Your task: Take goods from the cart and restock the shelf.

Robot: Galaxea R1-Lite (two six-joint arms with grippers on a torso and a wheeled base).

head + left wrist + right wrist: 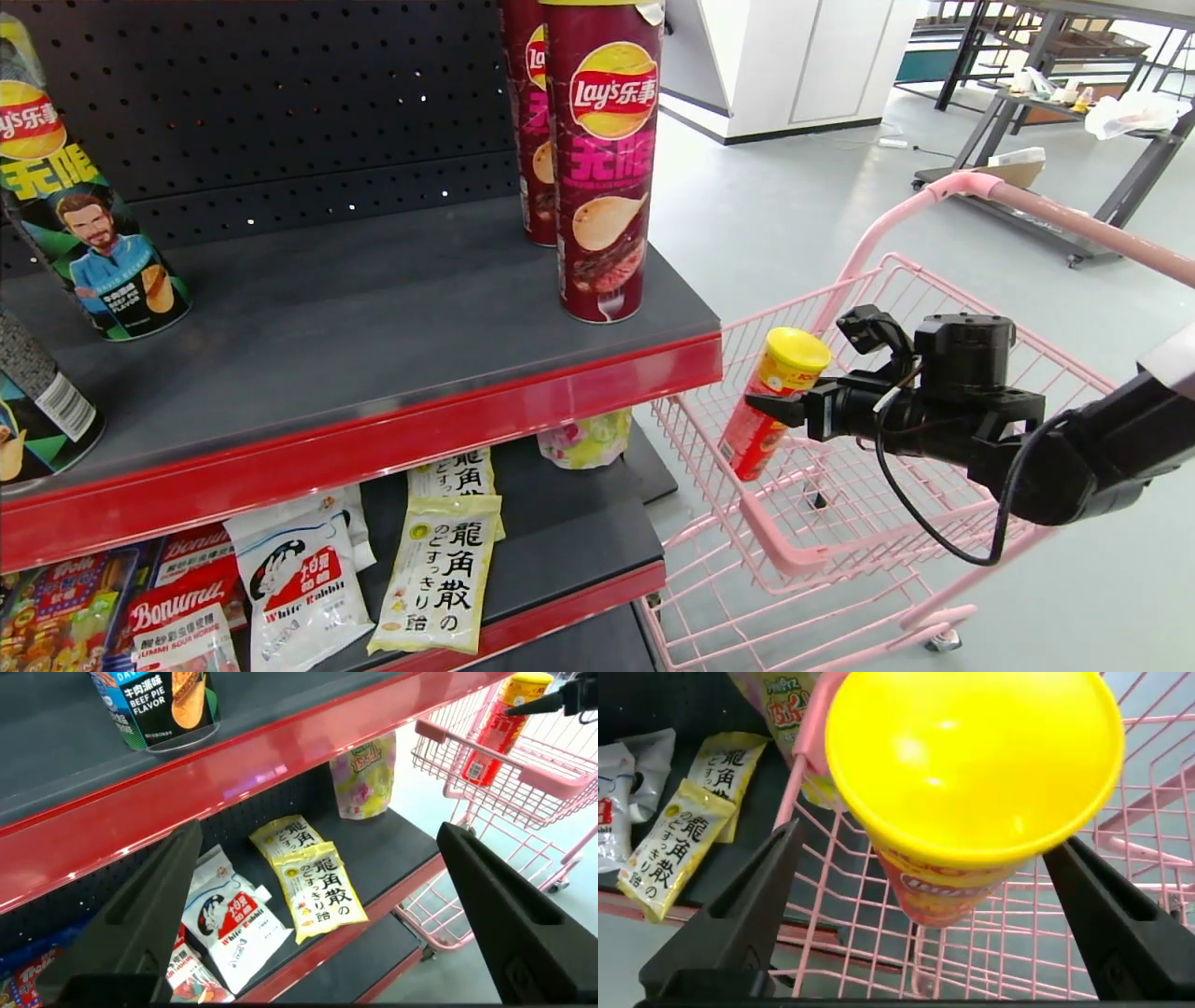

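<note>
1. Step in hand: picking stock from the pink cart (943, 280).
2. Right gripper (773, 407): jaws wide, straddling the tilted red can (754, 443) with a yellow lid, at the cart's left side.
3. Next, I judge: clamp the can, lift it over the rim, carry it left to the upper shelf (373, 327).
4. Left gripper (318, 829): jaws wide, empty.
5. Label print: I am not transcribing it.

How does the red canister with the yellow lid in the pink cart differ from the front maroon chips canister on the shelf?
The red cylindrical canister with the yellow lid leans tilted inside the pink wire cart, between the open fingers of the right gripper; the tall maroon chips canister stands upright on the grey shelf board, untouched. The red one looks slimmer and shorter. Both are cylindrical snack tubes.
</note>
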